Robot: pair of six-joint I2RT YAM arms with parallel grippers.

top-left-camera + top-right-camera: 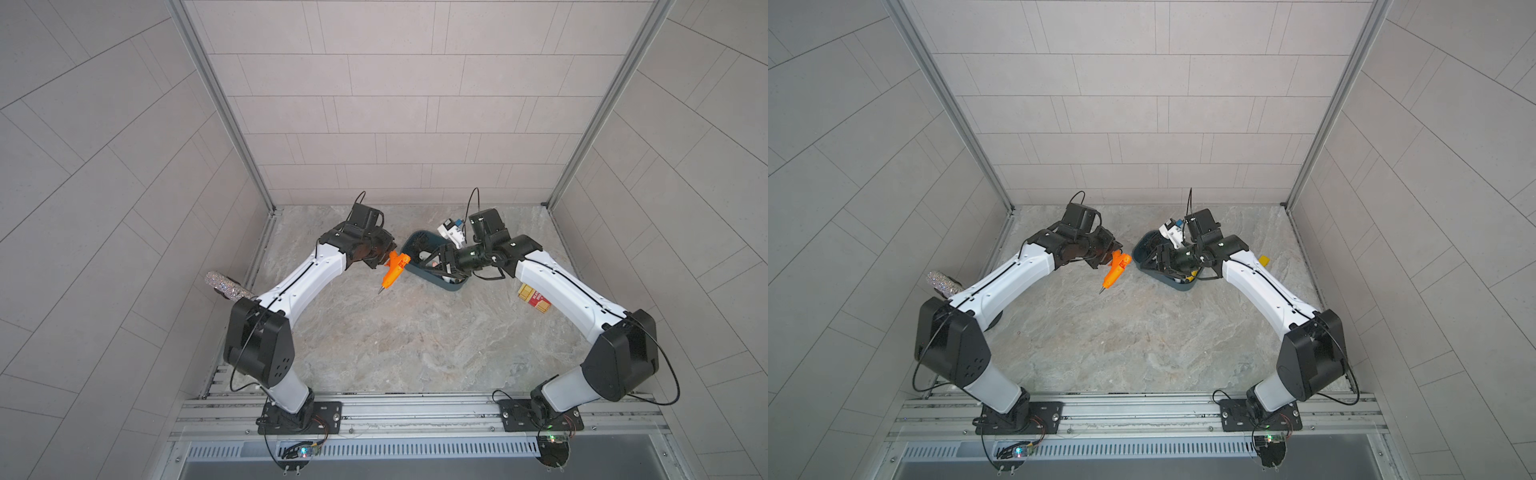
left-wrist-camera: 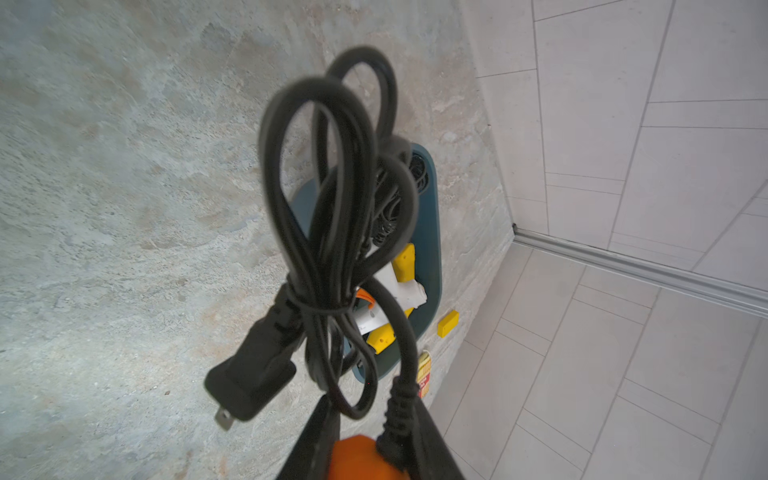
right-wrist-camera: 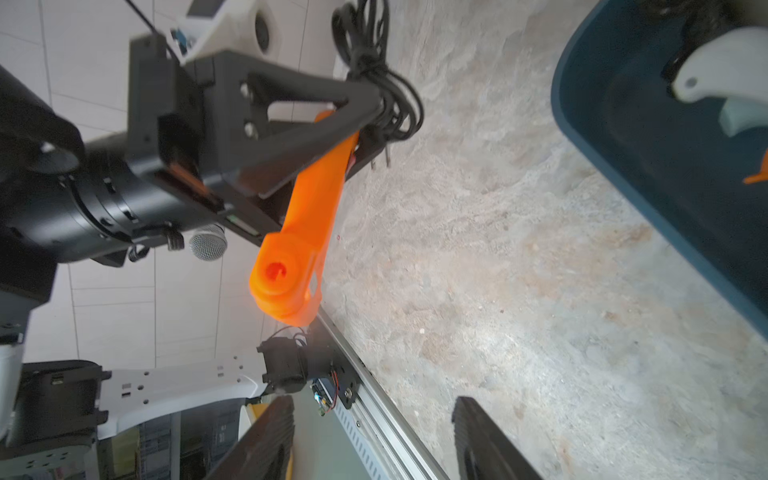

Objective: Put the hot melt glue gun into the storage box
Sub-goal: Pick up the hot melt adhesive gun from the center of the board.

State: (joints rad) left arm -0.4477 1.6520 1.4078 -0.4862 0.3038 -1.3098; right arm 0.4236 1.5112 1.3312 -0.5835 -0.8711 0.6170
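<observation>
One risk: left claw [image 1: 385,262] pinched the glue gun [image 1: 394,272], right claw [image 3: 374,440] spread, and the dangling cord [image 2: 332,208] could snag the box [image 1: 451,287].

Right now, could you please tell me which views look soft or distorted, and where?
Left wrist view: the cord bundle near the lens is soft, and the storage box behind it is sharper. Right wrist view: the orange glue gun is slightly soft, and the fingers of the right claw are out of focus. In both top views the joints of the wall tiles stay straight towards the edges.
</observation>
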